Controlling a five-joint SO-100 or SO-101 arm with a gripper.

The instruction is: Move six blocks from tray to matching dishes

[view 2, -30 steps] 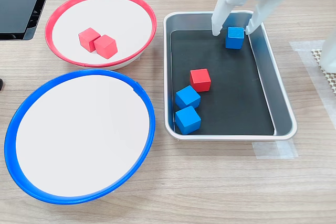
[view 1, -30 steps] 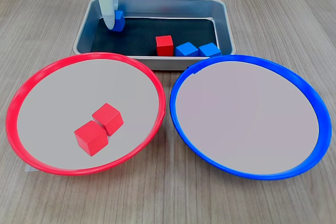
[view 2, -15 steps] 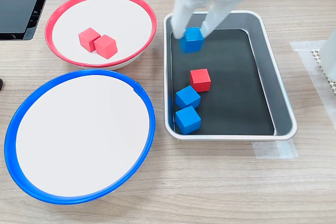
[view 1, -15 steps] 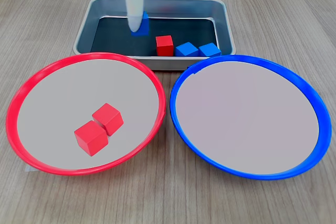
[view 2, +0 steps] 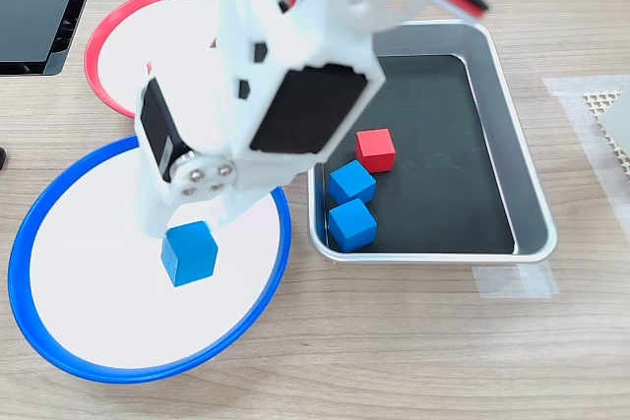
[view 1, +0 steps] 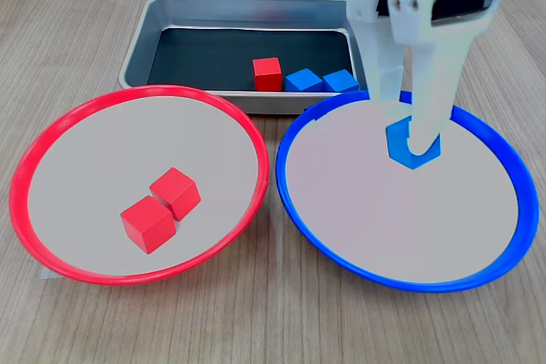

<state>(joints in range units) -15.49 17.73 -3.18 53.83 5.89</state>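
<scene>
The white moulded-plastic pincer (view 1: pixel 413 144) is clamped on a small matte blue cube (view 1: pixel 413 147), which it holds over the pale grey-white centre of the round shallow blue-rimmed dish (view 1: pixel 294 202); whether the cube touches the dish surface cannot be told in either exterior view. In the second exterior view the same blue cube (view 2: pixel 190 253) sits between the pincer (view 2: pixel 187 235) tips, with the arm's bulky white body and dark servo face above it hiding part of the red-rimmed dish (view 2: pixel 108 27). The round shallow red-rimmed dish (view 1: pixel 34 155) carries two matte red cubes, one (view 1: pixel 175 193) touching the other (view 1: pixel 148 223), both resting on its smooth pale centre. The rectangular silver metal tray (view 1: pixel 141 40), with rounded corners, raised walls and a dark black bottom, lies behind both dishes in the first exterior view. Along its near wall stand one red cube (view 1: pixel 268 74) and two blue cubes, the first (view 1: pixel 303 81) just beside the red one and the second (view 1: pixel 341 81) touching the first. In the second exterior view the tray (view 2: pixel 532 204) lies to the right of the blue-rimmed dish (view 2: pixel 39 233). All items rest on a pale wood-grain tabletop (view 1: pixel 77 23).
</scene>
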